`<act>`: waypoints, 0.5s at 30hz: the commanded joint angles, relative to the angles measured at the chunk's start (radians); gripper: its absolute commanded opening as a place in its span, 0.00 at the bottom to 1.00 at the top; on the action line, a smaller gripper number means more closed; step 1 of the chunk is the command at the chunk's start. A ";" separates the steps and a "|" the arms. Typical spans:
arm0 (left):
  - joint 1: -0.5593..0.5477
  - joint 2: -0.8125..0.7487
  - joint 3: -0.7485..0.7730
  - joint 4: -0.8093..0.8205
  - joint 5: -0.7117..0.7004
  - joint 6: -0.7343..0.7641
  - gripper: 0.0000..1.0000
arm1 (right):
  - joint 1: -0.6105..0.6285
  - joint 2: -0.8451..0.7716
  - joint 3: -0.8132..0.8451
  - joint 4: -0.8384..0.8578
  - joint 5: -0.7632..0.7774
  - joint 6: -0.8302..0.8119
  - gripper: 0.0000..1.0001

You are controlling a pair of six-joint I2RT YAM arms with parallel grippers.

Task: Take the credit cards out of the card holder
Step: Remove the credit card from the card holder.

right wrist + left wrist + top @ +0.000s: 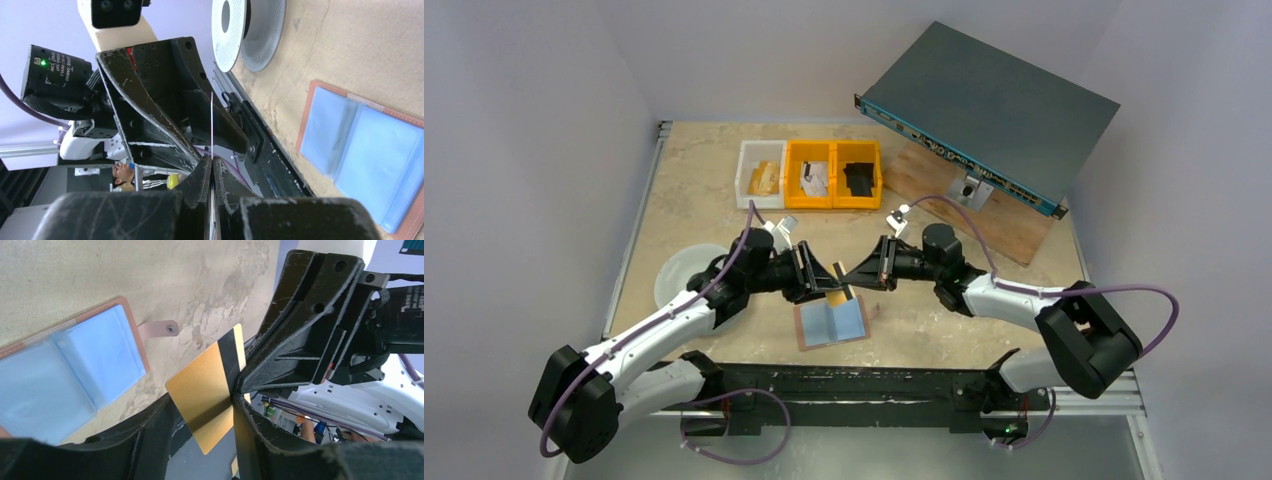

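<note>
**Top view:** I'm holding my L gripper [816,282] and R gripper [856,276] tip to tip over the desk [714,200], approx mid-width and close to its near edge. The card [836,297], a gold one, is hanging btwn them, just above the wallet [849,322]. The wallet's lying open by the near edge w/ its blue insides up. Bins [810,172] are sitting along the far edge, and a white disc [674,272] is lying by the left edge.

**Left wrist view:** My L fingers [150,442] are standing apart w/ the card in the gap. I can't tell if either is touching it. The R gripper is biting the card at its black stripe, clear of the desk. The wallet's lying flat off to the left, its snap tab [160,330] sticking out toward the card.

**Right wrist view:** My R fingers [197,182] are pressing together on the card, which is showing edge-on as a thin line rising from the tips. The L gripper's facing me w/ jaws spread. The wallet's lying open at the right.
</note>
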 commanded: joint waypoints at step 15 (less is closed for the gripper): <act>0.018 -0.020 -0.014 0.075 0.052 -0.024 0.00 | -0.002 -0.071 0.060 -0.225 0.062 -0.145 0.33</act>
